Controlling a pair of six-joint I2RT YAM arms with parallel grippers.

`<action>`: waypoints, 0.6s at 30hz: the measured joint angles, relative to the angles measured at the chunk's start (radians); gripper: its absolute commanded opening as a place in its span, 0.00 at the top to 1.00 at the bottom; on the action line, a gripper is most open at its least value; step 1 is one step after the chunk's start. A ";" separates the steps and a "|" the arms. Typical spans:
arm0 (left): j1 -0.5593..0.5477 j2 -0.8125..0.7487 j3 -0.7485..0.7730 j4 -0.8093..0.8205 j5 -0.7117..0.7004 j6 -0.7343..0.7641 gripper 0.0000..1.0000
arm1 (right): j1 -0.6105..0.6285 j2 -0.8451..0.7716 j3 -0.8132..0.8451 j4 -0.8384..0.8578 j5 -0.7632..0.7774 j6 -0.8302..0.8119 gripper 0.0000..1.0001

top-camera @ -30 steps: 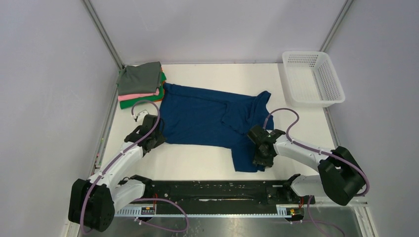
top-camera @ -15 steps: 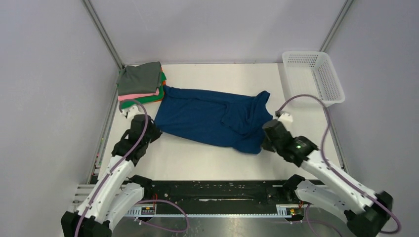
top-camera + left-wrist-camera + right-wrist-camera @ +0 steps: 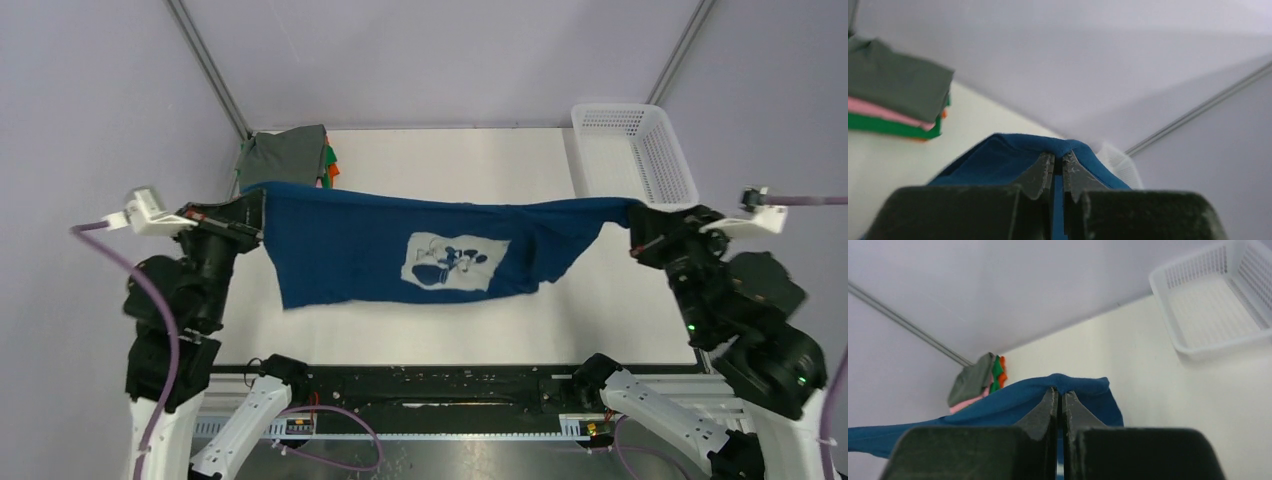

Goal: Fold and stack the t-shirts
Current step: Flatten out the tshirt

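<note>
The dark blue t-shirt (image 3: 360,245) hangs stretched in the air between both grippers, its white cartoon print (image 3: 450,262) facing up. My left gripper (image 3: 255,200) is shut on its left end, seen as blue cloth (image 3: 998,160) over the fingertips in the left wrist view. My right gripper (image 3: 632,215) is shut on its right end, with blue cloth (image 3: 1013,402) draped over the tips in the right wrist view. A stack of folded tees (image 3: 285,158), grey on top of pink, green and orange, lies at the back left corner; it also shows in the left wrist view (image 3: 893,90) and the right wrist view (image 3: 975,380).
A white plastic mesh basket (image 3: 632,158) stands at the back right of the white table (image 3: 450,160); it also shows in the right wrist view (image 3: 1218,305). Grey walls enclose the table on three sides. A black rail (image 3: 430,385) runs along the near edge.
Both arms have risen and spread apart, lifting the blue t-shirt off the table and pulling it taut; the print now shows.
</note>
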 measured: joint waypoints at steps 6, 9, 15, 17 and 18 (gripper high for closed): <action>0.000 0.002 0.215 -0.008 0.102 0.040 1.00 | 0.002 0.024 0.273 -0.055 -0.106 -0.098 1.00; -0.001 0.006 0.332 -0.040 0.153 0.057 1.00 | 0.003 0.058 0.439 -0.107 -0.211 -0.134 1.00; -0.001 0.000 0.503 -0.070 0.216 0.076 1.00 | 0.003 0.121 0.725 -0.219 -0.379 -0.181 1.00; -0.001 -0.002 0.550 -0.080 0.252 0.079 1.00 | 0.003 0.143 0.816 -0.256 -0.430 -0.189 1.00; -0.001 -0.003 0.563 -0.082 0.266 0.079 1.00 | 0.004 0.151 0.846 -0.268 -0.445 -0.193 1.00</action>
